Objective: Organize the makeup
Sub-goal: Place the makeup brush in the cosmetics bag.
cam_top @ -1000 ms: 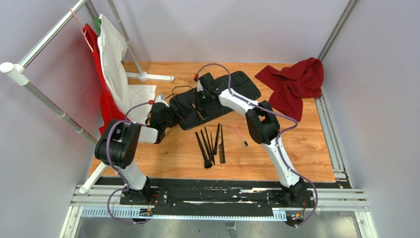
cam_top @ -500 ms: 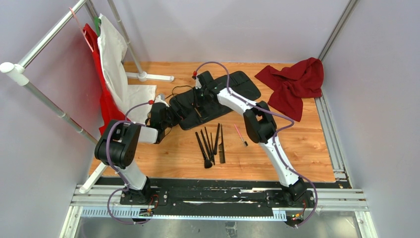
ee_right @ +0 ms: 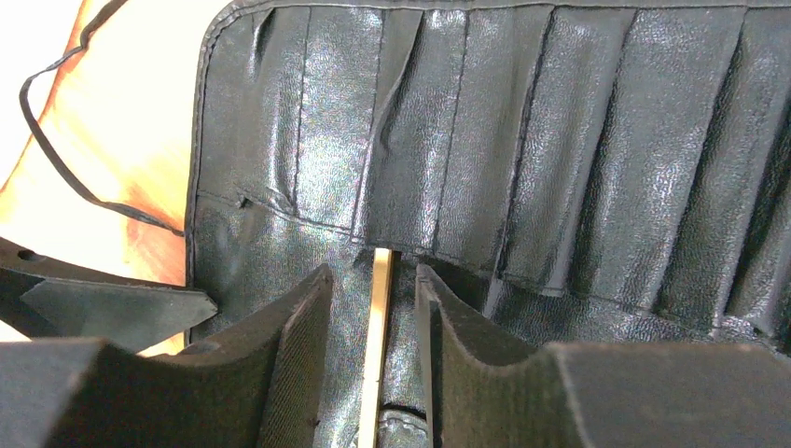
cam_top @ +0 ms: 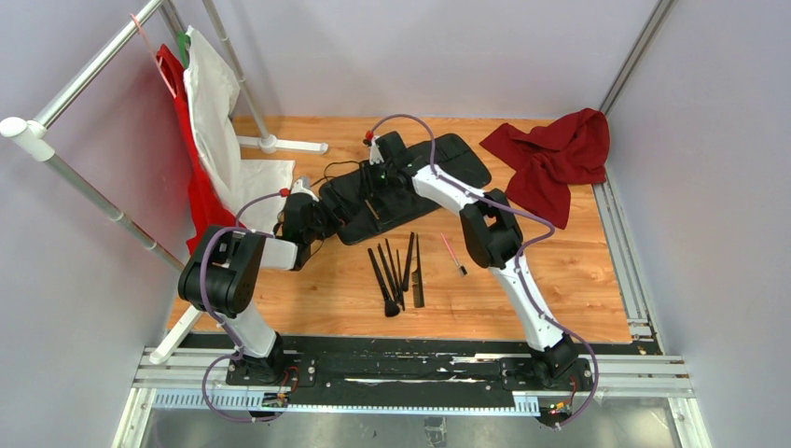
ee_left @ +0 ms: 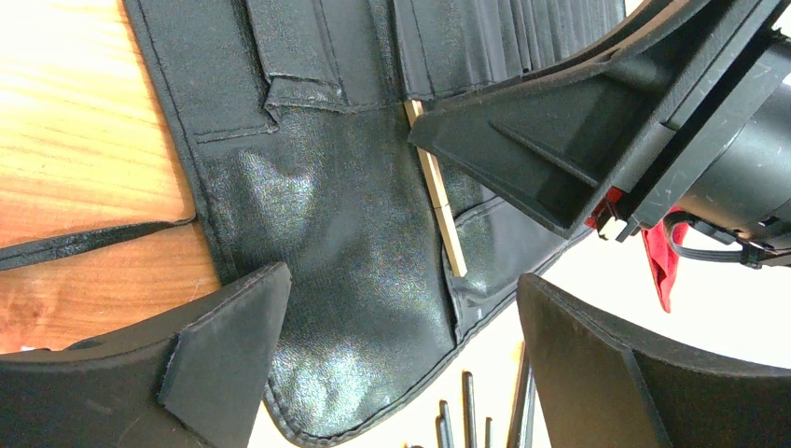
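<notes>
One slim tan brush handle (ee_right: 378,345) in grainy black pleated case (ee_right: 560,140).

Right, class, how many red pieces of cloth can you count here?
2. One red cloth lies crumpled at the table's far right corner; one red garment hangs on the left rack beside a white cloth.
</notes>
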Robot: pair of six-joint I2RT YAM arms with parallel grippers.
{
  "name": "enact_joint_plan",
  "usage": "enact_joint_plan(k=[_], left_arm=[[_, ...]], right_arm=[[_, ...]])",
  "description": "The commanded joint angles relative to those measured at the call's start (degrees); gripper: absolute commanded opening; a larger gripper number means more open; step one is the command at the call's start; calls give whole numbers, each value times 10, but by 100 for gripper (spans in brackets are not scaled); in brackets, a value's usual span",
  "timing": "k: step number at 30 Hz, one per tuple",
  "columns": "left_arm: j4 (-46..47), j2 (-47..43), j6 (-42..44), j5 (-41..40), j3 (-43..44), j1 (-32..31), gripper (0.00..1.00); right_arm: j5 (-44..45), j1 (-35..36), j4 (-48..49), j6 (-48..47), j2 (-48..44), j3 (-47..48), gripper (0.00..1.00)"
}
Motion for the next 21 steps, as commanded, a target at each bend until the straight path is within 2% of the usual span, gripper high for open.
enact_joint_plan(k=[1, 9, 15, 21], left_arm=[[-39, -3, 5, -14, -5, 4, 98], [-42, -7, 6, -12, -2, 4, 98], [-42, -4, 5, -11, 0, 4, 98], [-42, -1, 6, -10, 3, 4, 98]], right_arm=[[18, -12, 10, -25, -28, -46, 40], [29, -15, 11, -34, -68, -118, 38], [20, -15, 25, -31, -84, -166, 26], [13, -12, 29, -28, -83, -176, 23]])
